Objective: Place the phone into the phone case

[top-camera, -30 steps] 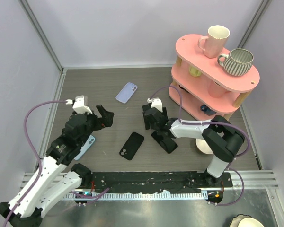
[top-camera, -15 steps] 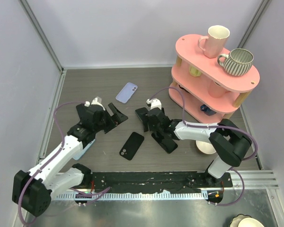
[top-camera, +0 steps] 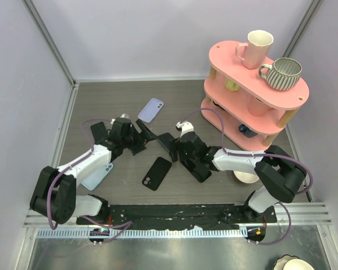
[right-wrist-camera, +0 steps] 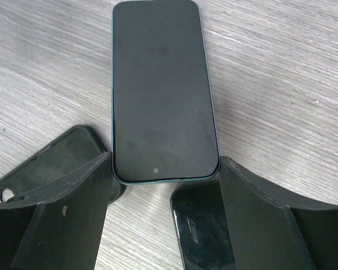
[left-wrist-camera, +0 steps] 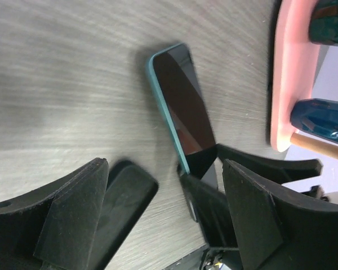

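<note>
The grey wood tabletop (top-camera: 118,101) carries a pink shelf (top-camera: 225,56) at its far right, with a cream mug (top-camera: 258,46) and a ribbed grey mug (top-camera: 285,73) on top. Both arms reach toward the middle of the tabletop, their tips close together.

The left fingers (top-camera: 143,135) stand wide apart and hold nothing; they point toward the right arm's load from close by. The right fingers (top-camera: 169,144) press against the two long edges of the phone (right-wrist-camera: 160,90) at its near end. The phone is teal-rimmed, its dark screen up, and it stretches away from them over the wood. Whether its far end rests on the tabletop I cannot tell.

The black phone case (top-camera: 157,173) lies flat on the near side of both sets of fingers, apart from the phone. A second dark phone (top-camera: 201,170) lies under the right wrist. A lavender piece (top-camera: 151,109) lies farther back, and a pale blue piece (top-camera: 99,175) is partly beneath the left arm.
</note>
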Controlling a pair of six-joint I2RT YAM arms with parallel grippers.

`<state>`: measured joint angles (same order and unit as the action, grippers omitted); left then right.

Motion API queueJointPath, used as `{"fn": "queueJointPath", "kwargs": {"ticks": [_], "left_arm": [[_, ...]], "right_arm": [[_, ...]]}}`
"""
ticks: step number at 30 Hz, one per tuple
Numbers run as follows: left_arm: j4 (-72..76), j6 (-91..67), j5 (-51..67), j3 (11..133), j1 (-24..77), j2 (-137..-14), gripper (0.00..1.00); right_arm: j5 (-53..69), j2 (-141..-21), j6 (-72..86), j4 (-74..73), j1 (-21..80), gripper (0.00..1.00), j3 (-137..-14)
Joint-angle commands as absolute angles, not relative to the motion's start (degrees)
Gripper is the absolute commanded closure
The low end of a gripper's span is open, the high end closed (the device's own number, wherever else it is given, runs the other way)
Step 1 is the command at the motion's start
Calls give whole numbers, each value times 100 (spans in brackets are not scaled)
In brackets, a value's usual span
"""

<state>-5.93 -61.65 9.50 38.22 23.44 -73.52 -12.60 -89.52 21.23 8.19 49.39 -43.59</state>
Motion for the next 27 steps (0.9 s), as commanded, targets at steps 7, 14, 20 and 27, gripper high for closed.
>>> {"fn": "queueJointPath", "kwargs": {"ticks": [7,14,20,27], "left_arm": [[1292,-6996,1345,3410,2347,-7717,15],[1237,-6811,1090,3446,2347,-7963,17],[1573,-7040,1204,3428,2355,-8393,21],[1907,-7233,1230,3313,2426,-8631,26]], "right_arm": [[-809,-8394,2100,1652,4931,46,-4210],[-650,-8490,2215,1801,4931,46,-4131],[-571,-8640,2399,1924,4931,47,-4157],[-299,-8701,2637,2118,4931,48,-4175]]}}
